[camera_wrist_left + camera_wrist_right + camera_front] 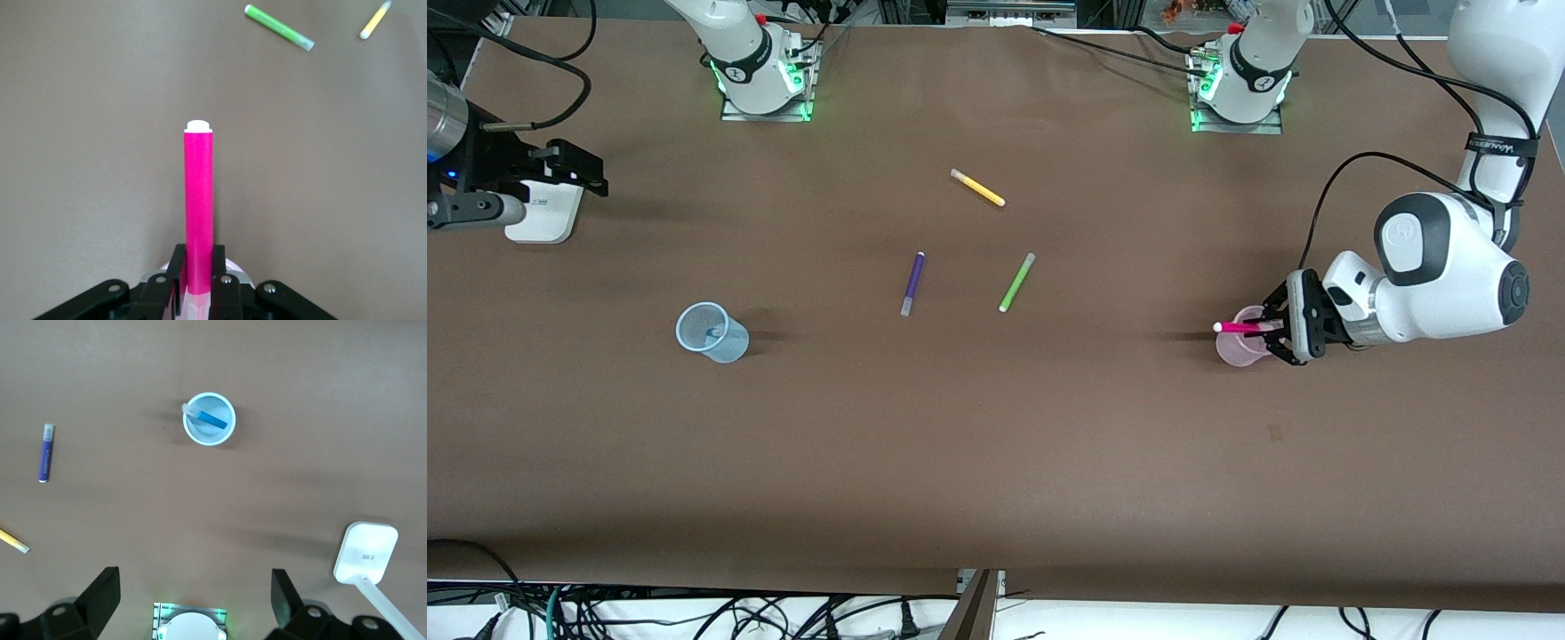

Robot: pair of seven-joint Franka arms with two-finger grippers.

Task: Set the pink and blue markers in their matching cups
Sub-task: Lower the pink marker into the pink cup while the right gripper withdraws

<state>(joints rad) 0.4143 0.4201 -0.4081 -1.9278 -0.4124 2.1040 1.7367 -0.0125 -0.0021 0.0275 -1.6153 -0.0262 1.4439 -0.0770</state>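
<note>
My left gripper is shut on the pink marker and holds it level, just over the pale pink cup at the left arm's end of the table. In the left wrist view the pink marker sticks out from between the fingers, pale tip away from them, with the pink cup's rim just beneath. The light blue cup stands toward the right arm's end with the blue marker leaning inside it. My right gripper is open and empty, raised over the table's right-arm end.
A purple marker, a lime-green marker and a yellow marker lie around the table's middle. A white box lies under the right gripper. Both arm bases stand along the table edge farthest from the front camera.
</note>
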